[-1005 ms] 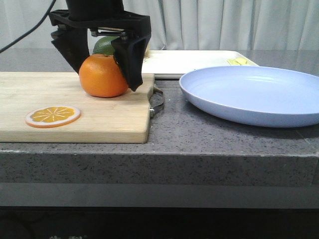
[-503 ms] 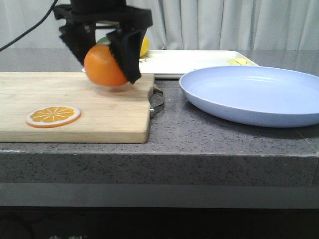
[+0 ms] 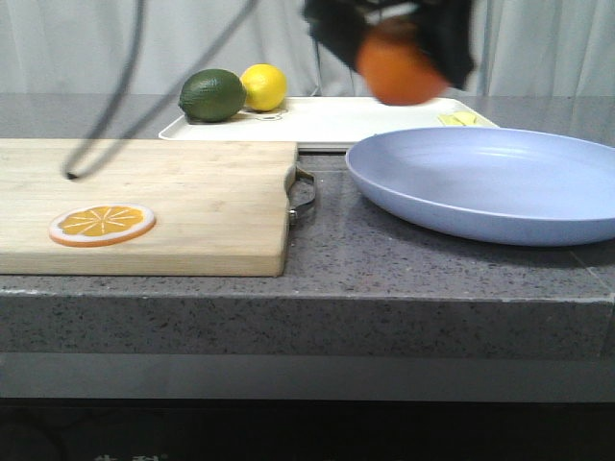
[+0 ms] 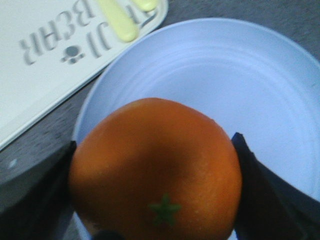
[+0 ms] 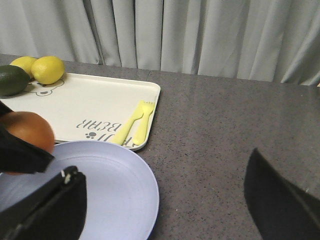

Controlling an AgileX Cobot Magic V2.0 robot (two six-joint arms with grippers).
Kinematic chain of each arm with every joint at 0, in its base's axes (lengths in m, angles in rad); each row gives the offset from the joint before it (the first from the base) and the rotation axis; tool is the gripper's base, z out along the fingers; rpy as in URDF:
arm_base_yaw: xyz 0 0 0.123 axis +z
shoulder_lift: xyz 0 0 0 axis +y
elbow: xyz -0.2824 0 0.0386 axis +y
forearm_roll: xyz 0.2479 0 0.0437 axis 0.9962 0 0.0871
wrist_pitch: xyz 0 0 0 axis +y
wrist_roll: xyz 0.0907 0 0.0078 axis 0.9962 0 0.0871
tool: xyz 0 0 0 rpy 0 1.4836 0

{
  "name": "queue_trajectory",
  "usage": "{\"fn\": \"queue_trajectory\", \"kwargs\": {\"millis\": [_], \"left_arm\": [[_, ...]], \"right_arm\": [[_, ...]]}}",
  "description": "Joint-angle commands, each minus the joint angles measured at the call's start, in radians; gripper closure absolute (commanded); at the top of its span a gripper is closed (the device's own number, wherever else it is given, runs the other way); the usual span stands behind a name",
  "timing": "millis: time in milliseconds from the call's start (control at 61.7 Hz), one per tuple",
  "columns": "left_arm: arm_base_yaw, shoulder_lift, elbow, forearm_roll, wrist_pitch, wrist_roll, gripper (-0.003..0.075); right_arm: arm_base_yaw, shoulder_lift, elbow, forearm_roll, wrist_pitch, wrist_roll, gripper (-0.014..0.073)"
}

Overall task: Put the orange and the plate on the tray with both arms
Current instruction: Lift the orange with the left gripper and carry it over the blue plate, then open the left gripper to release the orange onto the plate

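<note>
Left end effector (image 3: 399,43) motion-blurred and cut by top edge, orange (image 3: 401,72) smeared, plate (image 3: 500,182) cropped at right.

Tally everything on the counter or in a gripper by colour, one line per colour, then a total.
Orange: 2, the orange in the left gripper, the orange slice
Yellow: 4, two lemons, two utensils
Green: 1, lime
Lavender-blue: 1, plate
Cream: 1, tray
Wood: 1, cutting board
Total: 10

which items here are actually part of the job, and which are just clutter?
Part of the job:
- orange, held in the left tool, in the air over the plate's rim
- plate, on the counter
- tray

Just lying about:
- lime and lemons on the tray
- yellow utensils
- cutting board
- orange slice
</note>
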Motion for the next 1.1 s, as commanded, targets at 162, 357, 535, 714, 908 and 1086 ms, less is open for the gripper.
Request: {"fn": "queue_trajectory", "kwargs": {"millis": [162, 357, 535, 714, 908, 1086], "left_arm": [[-0.053, 0.021, -0.036, -0.009, -0.125, 0.0, 0.0429], [-0.068, 0.049, -0.036, -0.015, -0.151, 0.0, 0.0157], [-0.081, 0.057, -0.036, -0.015, -0.145, 0.0, 0.0064], [-0.085, 0.037, -0.07, 0.027, -0.112, 0.0, 0.0067], [-0.085, 0.005, -0.181, 0.097, 0.049, 0.0, 0.0138], [-0.085, 0.006, -0.223, 0.097, 0.166, 0.0, 0.0473]], "right_arm": [[-0.003, 0.009, -0.034, -0.001, -0.074, 0.001, -0.0049], [-0.003, 0.009, -0.034, -0.001, -0.074, 0.001, -0.0049], [-0.003, 0.009, -0.034, -0.001, -0.074, 0.001, -0.0049], [-0.003, 0.009, -0.034, -0.001, -0.074, 0.001, -0.0049], [-0.003, 0.009, -0.034, -0.001, -0.074, 0.001, -0.0049], [-0.003, 0.009, -0.034, -0.001, -0.074, 0.001, 0.0002]]}}
